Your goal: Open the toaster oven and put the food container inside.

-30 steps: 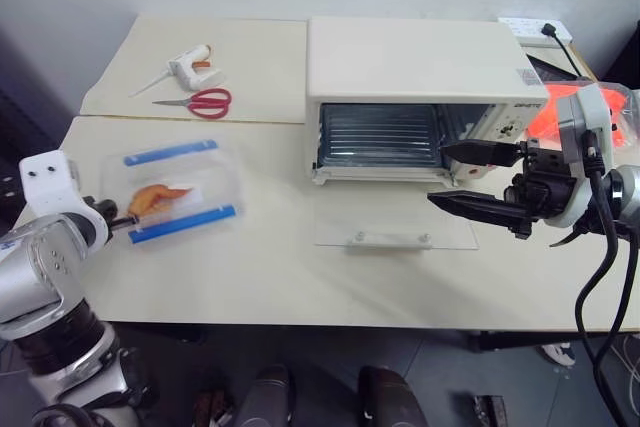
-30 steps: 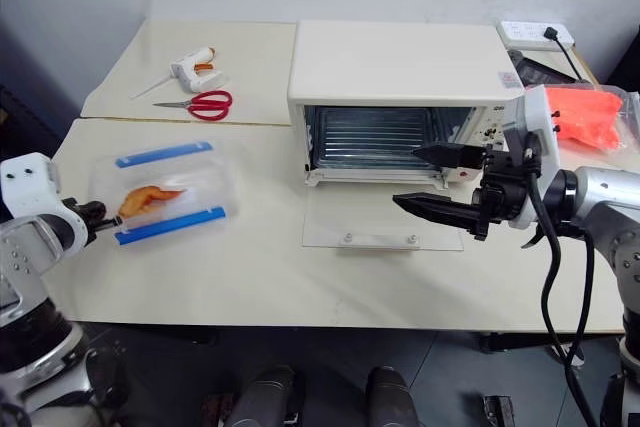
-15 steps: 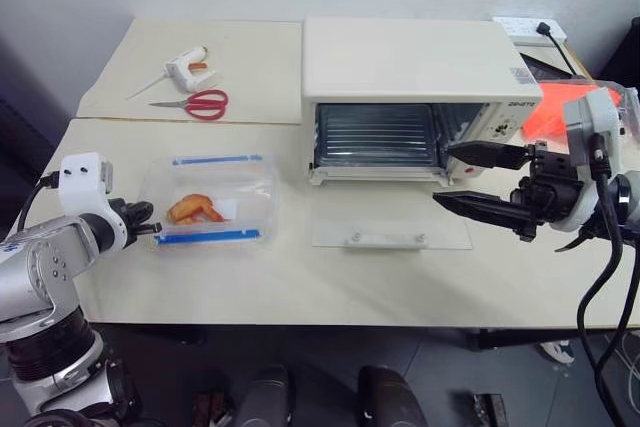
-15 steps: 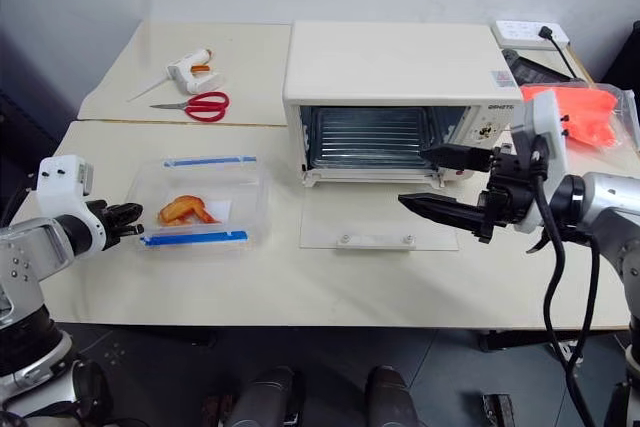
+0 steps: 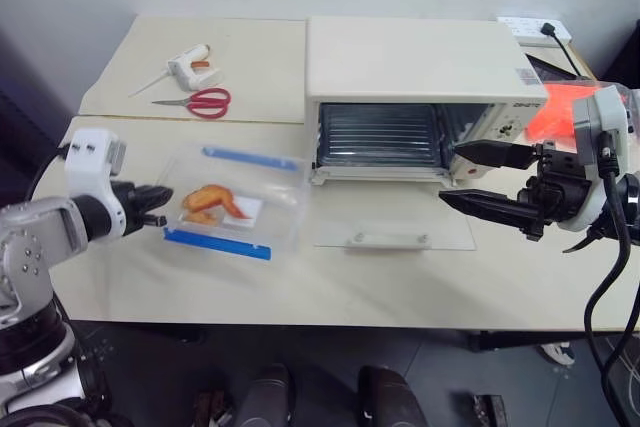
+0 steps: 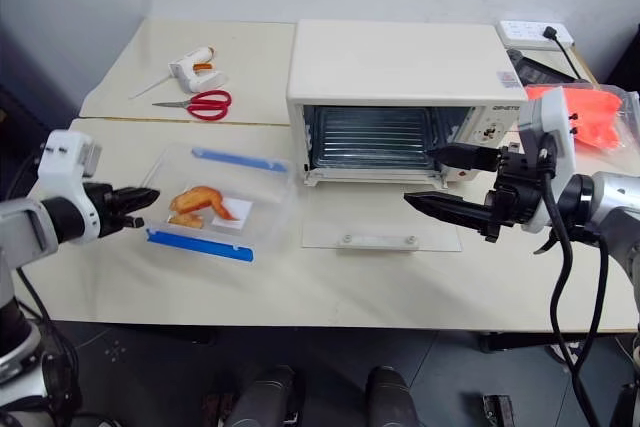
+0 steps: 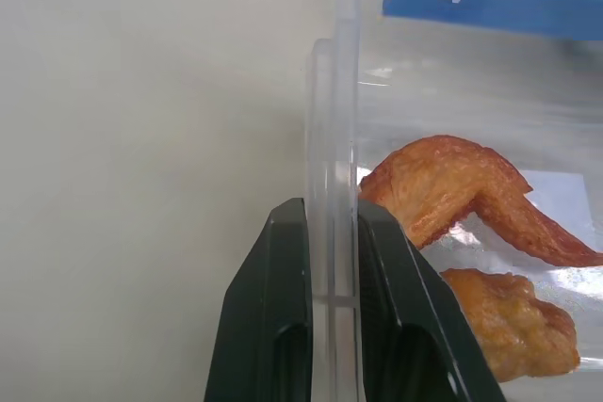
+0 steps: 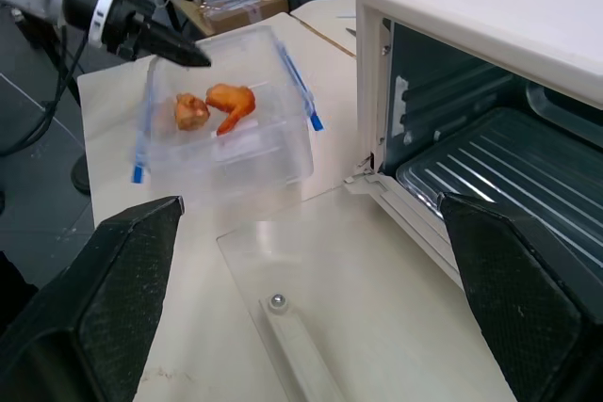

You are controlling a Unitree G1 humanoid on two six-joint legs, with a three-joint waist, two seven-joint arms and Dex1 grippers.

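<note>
Left gripper (image 7: pixel 330 261) pinches the short end wall of the food container (image 5: pixel 235 213), carrying it toward the toaster oven (image 5: pixel 420 97) at its 2 o'clock. Best kept level and aligned with the cavity, clearing the folded-down glass door (image 5: pixel 393 219).

Container: clear box, two blue clips, orange chicken pieces inside, tilted above the table (image 5: pixel 420 282).

Right gripper (image 5: pixel 478 179) hovers with jaws wide, empty.
</note>
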